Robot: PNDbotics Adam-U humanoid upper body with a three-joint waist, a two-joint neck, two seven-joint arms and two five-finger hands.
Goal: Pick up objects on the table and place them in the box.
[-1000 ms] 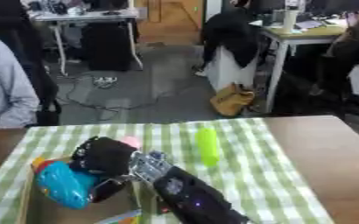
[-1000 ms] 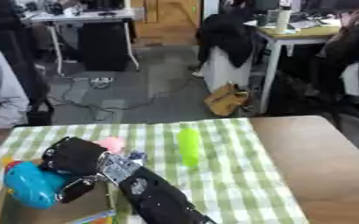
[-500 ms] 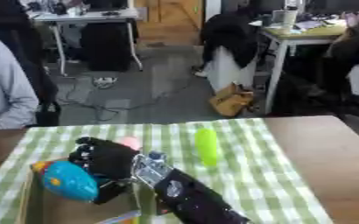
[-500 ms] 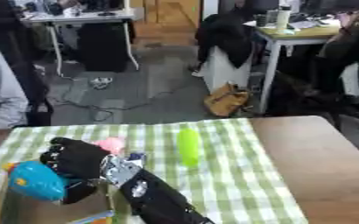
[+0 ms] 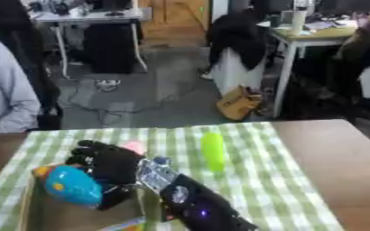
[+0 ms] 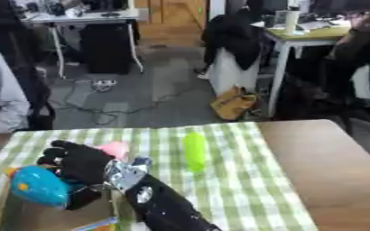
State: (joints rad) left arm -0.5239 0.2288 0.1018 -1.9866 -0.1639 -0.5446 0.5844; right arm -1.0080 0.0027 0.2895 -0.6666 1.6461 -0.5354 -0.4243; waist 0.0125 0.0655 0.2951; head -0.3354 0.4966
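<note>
My right hand (image 5: 109, 166) reaches in from the bottom edge toward the lower left, its black fingers opened out beside a blue rounded toy (image 5: 71, 186) with an orange end. The toy hangs over the open cardboard box (image 5: 25, 208) at the lower left corner. Just behind the hand, a small pink object (image 6: 114, 149) lies on the green checked cloth (image 5: 251, 180). A light green elongated object (image 5: 213, 151) lies on the cloth to the right of the hand, apart from it. My left hand shows in neither view.
A colourful flat item (image 5: 125, 224) lies inside the box near its right wall. Bare brown tabletop (image 5: 338, 167) stretches to the right of the cloth. A person in grey (image 5: 6, 99) sits at the far left edge; desks and chairs stand beyond the table.
The hand and the blue toy have shifted only slightly, the toy at about the same height over the box as one second ago. The pink and green objects have not moved.
</note>
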